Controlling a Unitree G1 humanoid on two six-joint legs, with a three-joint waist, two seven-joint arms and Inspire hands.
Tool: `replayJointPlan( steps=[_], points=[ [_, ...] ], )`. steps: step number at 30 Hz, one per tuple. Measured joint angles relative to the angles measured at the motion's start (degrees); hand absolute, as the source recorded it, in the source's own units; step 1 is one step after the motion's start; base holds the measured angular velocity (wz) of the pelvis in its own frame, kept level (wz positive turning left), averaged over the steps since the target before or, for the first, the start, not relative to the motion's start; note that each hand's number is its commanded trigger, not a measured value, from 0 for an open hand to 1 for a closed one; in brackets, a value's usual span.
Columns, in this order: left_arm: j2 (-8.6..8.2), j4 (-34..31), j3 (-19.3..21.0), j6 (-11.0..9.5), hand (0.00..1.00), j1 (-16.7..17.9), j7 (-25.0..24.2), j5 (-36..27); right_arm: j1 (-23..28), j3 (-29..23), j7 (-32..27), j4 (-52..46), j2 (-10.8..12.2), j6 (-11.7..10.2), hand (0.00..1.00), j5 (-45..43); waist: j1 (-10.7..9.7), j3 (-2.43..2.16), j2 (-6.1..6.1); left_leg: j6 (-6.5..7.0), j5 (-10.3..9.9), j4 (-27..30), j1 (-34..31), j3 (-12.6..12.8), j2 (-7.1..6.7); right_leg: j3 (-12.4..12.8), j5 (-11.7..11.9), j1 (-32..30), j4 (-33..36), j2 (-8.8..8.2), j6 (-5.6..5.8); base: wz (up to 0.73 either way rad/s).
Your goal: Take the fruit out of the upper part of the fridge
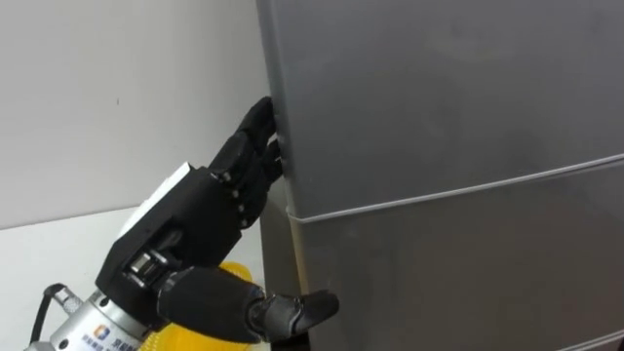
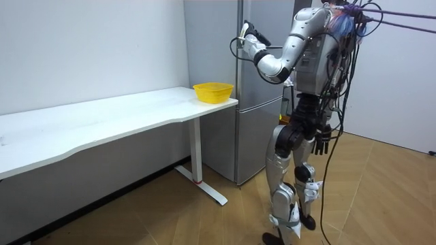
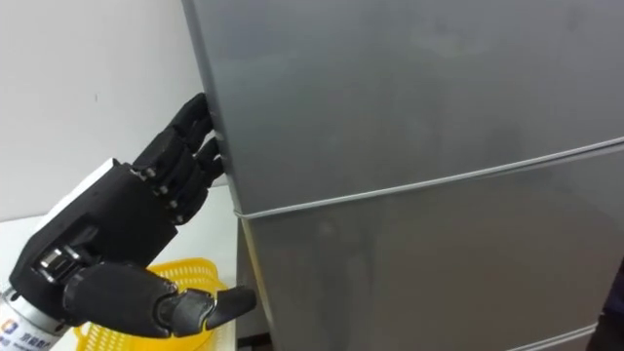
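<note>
Right up against the grey fridge (image 2: 211,54), upper door (image 1: 439,88) shut, spanning 12 to 3 o'clock in the eye view. White table (image 2: 122,116) at 9 o'clock, yellow basket (image 2: 213,91) on its fridge end. Left hand (image 1: 210,195) at 8 o'clock, fingers nearly straight, tips touching that door's left edge, gripping nothing; right hand (image 2: 321,141) hanging slack beside the hip.

The left hand (image 1: 195,210) is hovering at shoulder height on a bent arm, its fingers (image 1: 255,146) pointing forward nearly straight, thumb sticking out sideways. The right hand (image 2: 322,143) is hanging relaxed beside the hip.
</note>
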Motion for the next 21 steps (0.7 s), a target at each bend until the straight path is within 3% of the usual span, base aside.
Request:
replayJointPlan(
  steps=[9,10,11,12,13,21],
  points=[
    [0.00,0.00,-0.24,0.20,0.00,-0.99,-0.08,-1.03,-1.48,1.36,-0.04,2.05,0.01,-0.01,0.00,0.73,-0.14,0.37,-0.46,0.00,0.00,-0.17,-0.21,0.00,-0.06,-0.11,0.02,-0.01,-0.41,0.00,0.04,0.00],
    [0.00,0.00,-0.26,0.20,0.47,-1.04,-0.09,-1.03,-1.55,1.59,-0.05,2.05,0.01,-0.01,0.00,0.79,-0.14,0.39,-0.49,0.00,0.00,-0.17,-0.24,0.00,-0.06,-0.12,0.02,-0.01,-0.43,0.00,0.05,0.00],
    [0.00,0.00,-0.30,0.20,0.67,-1.15,-0.09,-1.03,-1.61,1.72,-0.06,2.05,0.01,-0.02,0.00,0.90,-0.15,0.41,-0.53,0.00,0.00,-0.17,-0.30,0.00,-0.07,-0.16,0.02,-0.02,-0.45,0.00,0.05,0.00],
    [0.00,0.00,-0.37,0.20,0.94,-1.25,-0.07,-1.03,-1.61,1.72,-0.05,2.05,0.00,-0.03,0.00,0.93,-0.17,0.41,-0.53,0.00,0.00,-0.17,-0.35,0.00,-0.08,-0.22,0.02,-0.02,-0.46,-0.01,0.05,0.06],
    [0.00,0.01,-0.64,0.21,1.00,-1.51,0.01,-1.03,-1.60,1.72,-0.05,2.04,0.01,-0.05,0.00,1.06,-0.17,0.41,-0.53,0.00,0.00,-0.14,-0.50,0.00,-0.08,-0.41,0.01,-0.04,-0.47,-0.03,0.06,0.09],
    [-0.30,0.19,1.29,0.89,1.00,-1.98,2.52,-0.99,-1.12,3.06,1.27,1.89,-0.01,0.04,0.00,2.13,0.33,-0.07,-0.07,0.00,0.01,0.03,-0.86,0.15,-0.02,-1.22,0.02,-0.21,-0.54,-0.16,0.06,0.05]
  ],
)
